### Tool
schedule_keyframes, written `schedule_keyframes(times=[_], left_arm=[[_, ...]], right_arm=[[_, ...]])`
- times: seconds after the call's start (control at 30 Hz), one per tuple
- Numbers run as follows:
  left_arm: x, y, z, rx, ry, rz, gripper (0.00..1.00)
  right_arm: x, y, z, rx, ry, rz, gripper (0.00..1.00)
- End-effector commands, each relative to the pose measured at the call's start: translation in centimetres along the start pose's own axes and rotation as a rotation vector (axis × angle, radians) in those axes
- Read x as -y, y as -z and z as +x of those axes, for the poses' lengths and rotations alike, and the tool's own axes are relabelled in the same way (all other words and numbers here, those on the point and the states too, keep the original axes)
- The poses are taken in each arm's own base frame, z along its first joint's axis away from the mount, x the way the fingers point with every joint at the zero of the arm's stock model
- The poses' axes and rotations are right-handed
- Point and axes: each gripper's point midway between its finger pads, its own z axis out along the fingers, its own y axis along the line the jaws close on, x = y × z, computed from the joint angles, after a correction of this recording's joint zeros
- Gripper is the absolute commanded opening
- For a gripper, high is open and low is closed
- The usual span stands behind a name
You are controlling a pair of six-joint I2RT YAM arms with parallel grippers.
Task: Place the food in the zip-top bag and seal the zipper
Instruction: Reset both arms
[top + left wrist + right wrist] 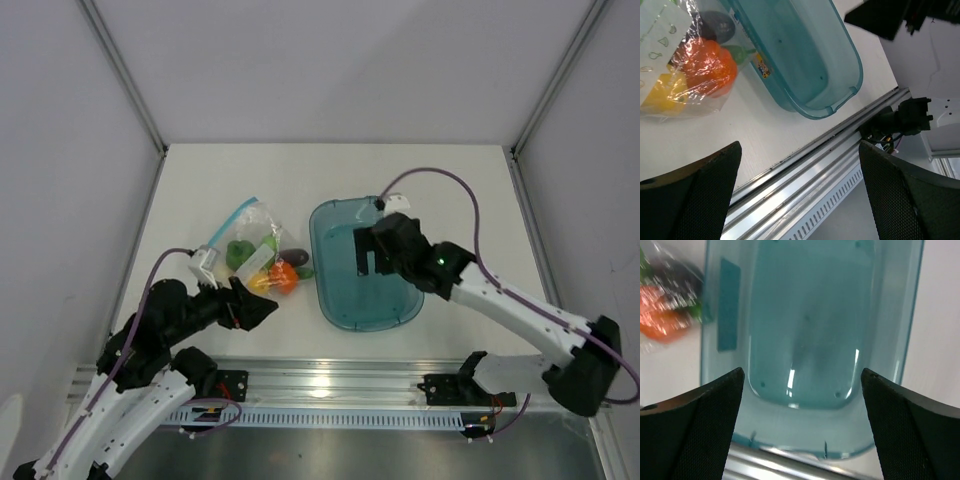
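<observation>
The food point(283, 278) appeared bagged in the zip-top bag point(258, 228); pinching the zipper point(238, 214) shut was judged next. The left gripper point(800, 150) and right gripper point(802, 375) were held wide open, empty.

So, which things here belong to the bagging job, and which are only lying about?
Part of the job:
- zip-top bag
- blue zipper strip
- green pepper
- orange round toy
- yellow piece
- dark piece

Only lying about:
- teal tray
- purple cable
</observation>
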Motion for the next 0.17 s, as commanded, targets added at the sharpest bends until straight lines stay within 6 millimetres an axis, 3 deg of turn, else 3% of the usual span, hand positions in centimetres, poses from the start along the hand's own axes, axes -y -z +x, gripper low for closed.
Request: schedule_keyframes(times=[0.0,0.07,0.13], left_arm=[[2.0,-1.5,-0.6,0.020,0.058,0.113,0.99],[1.9,-2.5,-0.1,0.006,0.073,0.136,0.99],[1.8,-3.4,0.4,-0.003,0.082,0.153,1.00]], right_arm=[[1.9,3.3,2.4,0.053,-0.132,-0.011,0.99],[2.9,5.3,3.1,0.094,-0.186,-0.038,1.00],[3.2,5.5,5.4,0.067,-0.204,-0.055,0.99]])
